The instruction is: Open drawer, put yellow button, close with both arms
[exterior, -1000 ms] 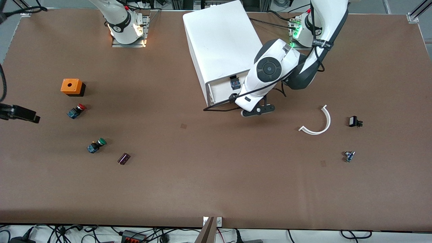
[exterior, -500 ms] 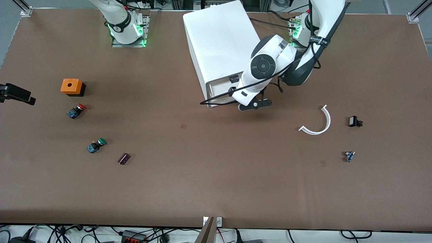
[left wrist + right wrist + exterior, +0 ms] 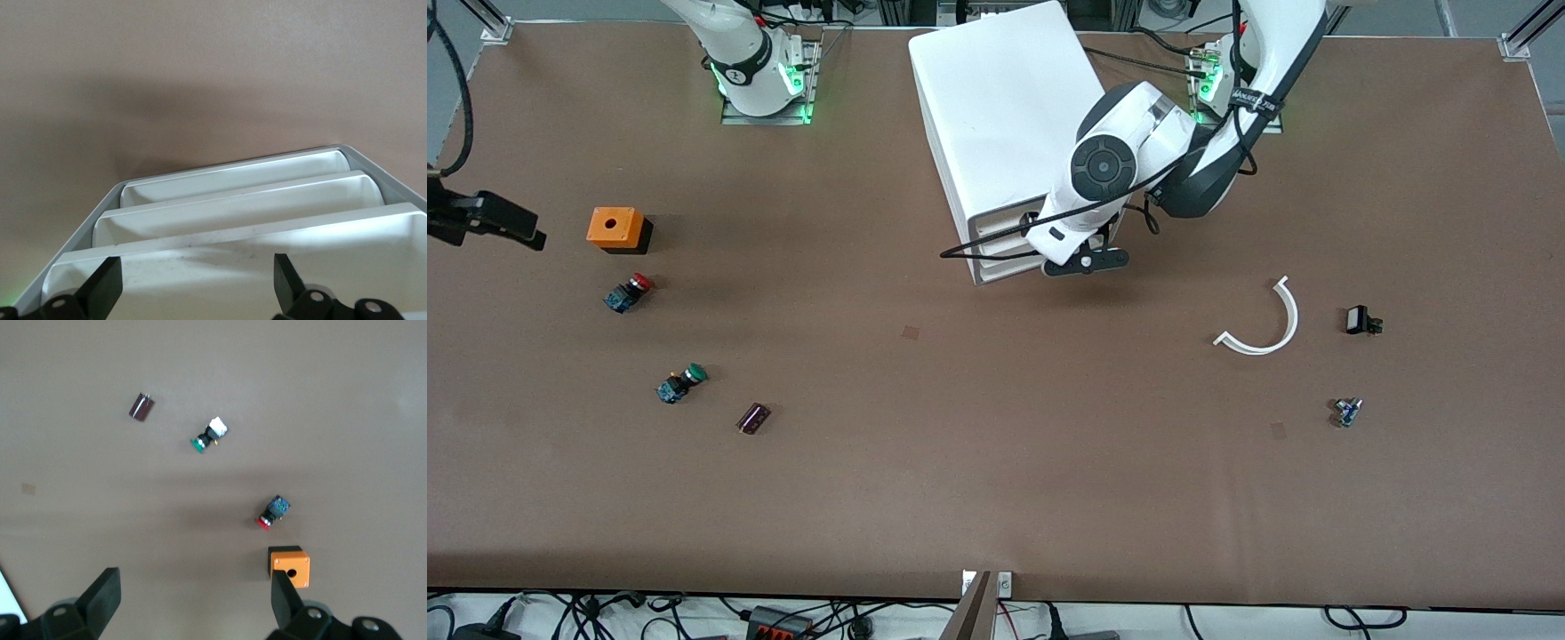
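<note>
The left gripper (image 3: pixel 190 290) was down at the front of the white cabinet (image 3: pixel 1009 116), its black fingers (image 3: pixel 103 283) spread wide and empty, hanging just over the edge of the drawer (image 3: pixel 233 267), the topmost of the three stacked fronts seen from the left wrist. From across the table that drawer looked pushed in, or nearly so, its front about level with the two below it, and the left arm's wrist covered the corner of the cabinet face. I could not see the yellow button anywhere; no open tray showed from either angle. The right gripper (image 3: pixel 193 603) hung in the air over the right arm's end of the table, above the orange box (image 3: pixel 289 566), its fingers also spread wide with nothing between them. Near that box lay the red-capped switch (image 3: pixel 628 292), and nearer the front camera the green-capped switch (image 3: pixel 680 383) with a small dark purple part (image 3: pixel 753 418) beside it. Toward the left arm's end lay a curved white strip (image 3: pixel 1267 322), a small black piece (image 3: pixel 1360 320) and a tiny blue component (image 3: pixel 1347 412), all well apart from the cabinet.
</note>
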